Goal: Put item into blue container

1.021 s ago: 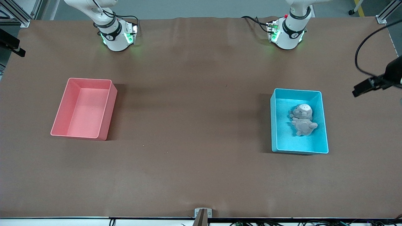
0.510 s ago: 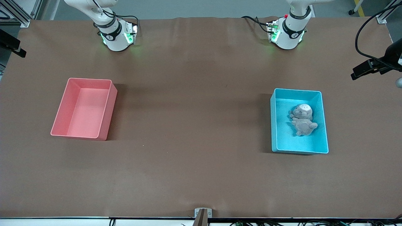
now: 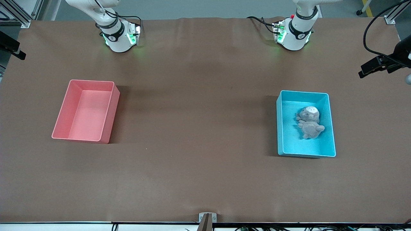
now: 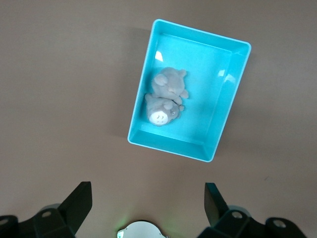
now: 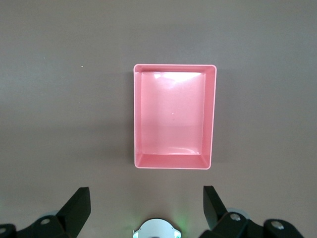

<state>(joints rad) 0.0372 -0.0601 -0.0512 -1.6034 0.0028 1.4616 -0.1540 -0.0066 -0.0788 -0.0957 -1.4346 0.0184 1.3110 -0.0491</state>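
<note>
The blue container (image 3: 303, 92) stands toward the left arm's end of the table. The item, a grey plush toy (image 3: 310, 124), lies inside it on the floor, touching no gripper. In the left wrist view the container (image 4: 214, 101) and the plush (image 4: 166, 96) show from high above. My left gripper (image 4: 147, 191) hangs open and empty, high over bare table between the container and the left arm's base. My right gripper (image 5: 146, 194) is also open and empty, high over bare table near the pink bin.
A pink bin (image 3: 110, 110) of the same shape stands toward the right arm's end of the table, with nothing in it (image 5: 173, 119). Brown table covering lies between the two bins. Both arm bases (image 3: 117, 37) stand along the table's edge farthest from the front camera.
The left arm's hand at the edge of the front view has shifted upward in that view. The plush, both bins and the right arm have not moved.
</note>
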